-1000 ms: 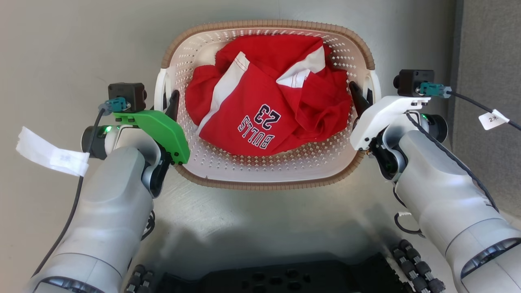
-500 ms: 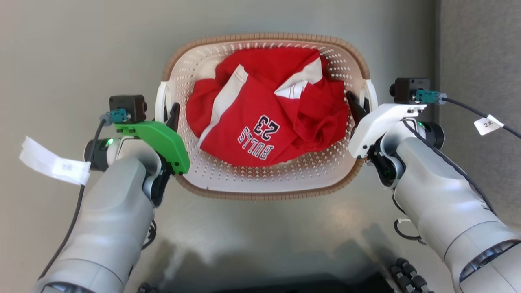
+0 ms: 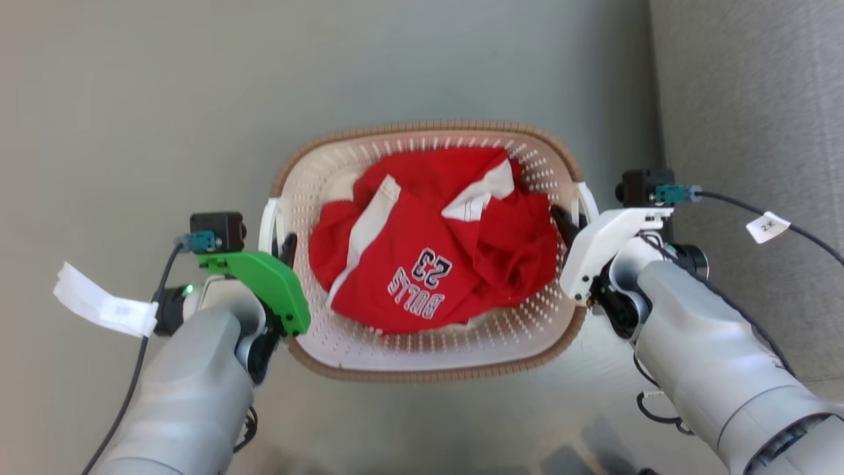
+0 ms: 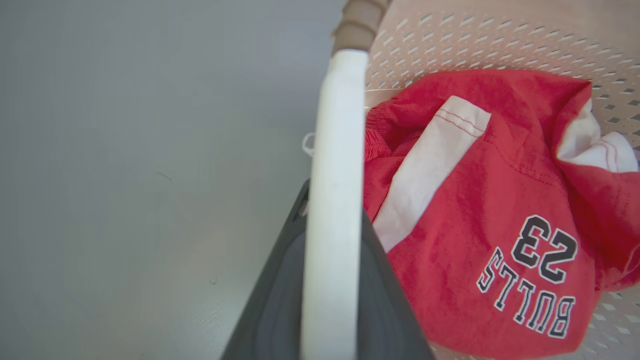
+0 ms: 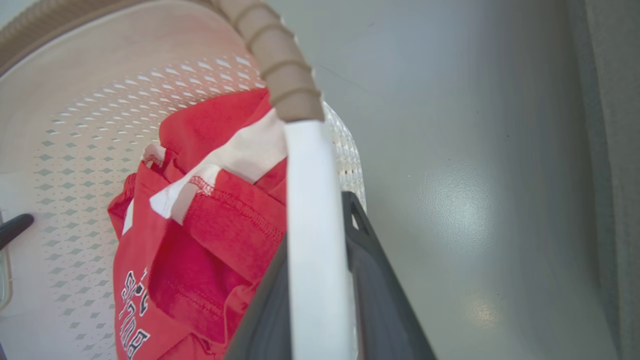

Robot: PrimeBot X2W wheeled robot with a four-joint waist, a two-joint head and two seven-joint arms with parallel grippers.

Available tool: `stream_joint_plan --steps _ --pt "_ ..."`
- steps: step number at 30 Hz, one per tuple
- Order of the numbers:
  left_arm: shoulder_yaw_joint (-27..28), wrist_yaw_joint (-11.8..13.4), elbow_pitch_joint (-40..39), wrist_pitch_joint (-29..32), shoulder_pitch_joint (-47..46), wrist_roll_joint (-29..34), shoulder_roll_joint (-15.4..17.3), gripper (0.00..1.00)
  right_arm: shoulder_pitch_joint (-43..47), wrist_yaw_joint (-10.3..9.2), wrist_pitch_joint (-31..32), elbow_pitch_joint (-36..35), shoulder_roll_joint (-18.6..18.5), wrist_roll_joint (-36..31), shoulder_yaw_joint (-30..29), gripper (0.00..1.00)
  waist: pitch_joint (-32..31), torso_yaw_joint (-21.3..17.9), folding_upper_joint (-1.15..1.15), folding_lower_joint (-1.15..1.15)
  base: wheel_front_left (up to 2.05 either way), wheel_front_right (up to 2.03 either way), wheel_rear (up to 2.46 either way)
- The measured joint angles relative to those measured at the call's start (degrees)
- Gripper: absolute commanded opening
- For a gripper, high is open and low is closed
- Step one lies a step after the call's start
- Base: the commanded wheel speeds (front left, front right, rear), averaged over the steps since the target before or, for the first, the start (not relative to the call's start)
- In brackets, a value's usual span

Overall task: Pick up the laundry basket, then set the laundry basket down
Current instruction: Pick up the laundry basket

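Basket (image 3: 428,125) is dead ahead on head cam, between both arms, over the grey floor (image 3: 165,99). I can't tell from these views whether its base touches the floor or hangs clear. Left gripper (image 3: 280,241) is narrow, clamped on the basket's left handle (image 4: 332,200). On left wrist cam the white bar runs straight up between the 2 dark fingers (image 4: 272,310), 1 outside the basket wall, 1 inside near the jersey (image 3: 435,264). Right gripper (image 3: 570,221) is the same on the right handle (image 5: 312,240). Right wrist cam has that bar pinched between its 2 fingers (image 5: 372,280), with the brown rim (image 5: 280,65) carrying on past the handle's far end. The jersey is red with white trim and lies crumpled in the basket bottom, more toward the far side. Its "BULLS 23" print reads upside down to me on head cam. A grey textured strip (image 3: 745,99) runs along the floor's right edge. The right handle is near it but apart. Green cover (image 3: 264,290) on the left wrist, white cover (image 3: 603,241) on the right. Each camera cable carries 1 white paper tag, left tag (image 3: 99,307) and right tag (image 3: 768,226).
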Motion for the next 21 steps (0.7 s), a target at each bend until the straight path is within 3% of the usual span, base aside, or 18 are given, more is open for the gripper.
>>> stream_joint_plan --steps 21 --pt "-3.60 -0.01 1.80 6.27 9.84 -5.14 -0.21 0.00 8.11 0.29 9.01 0.65 0.15 5.36 5.95 0.00 -18.03 -0.86 0.00 0.00 0.00 0.00 0.00"
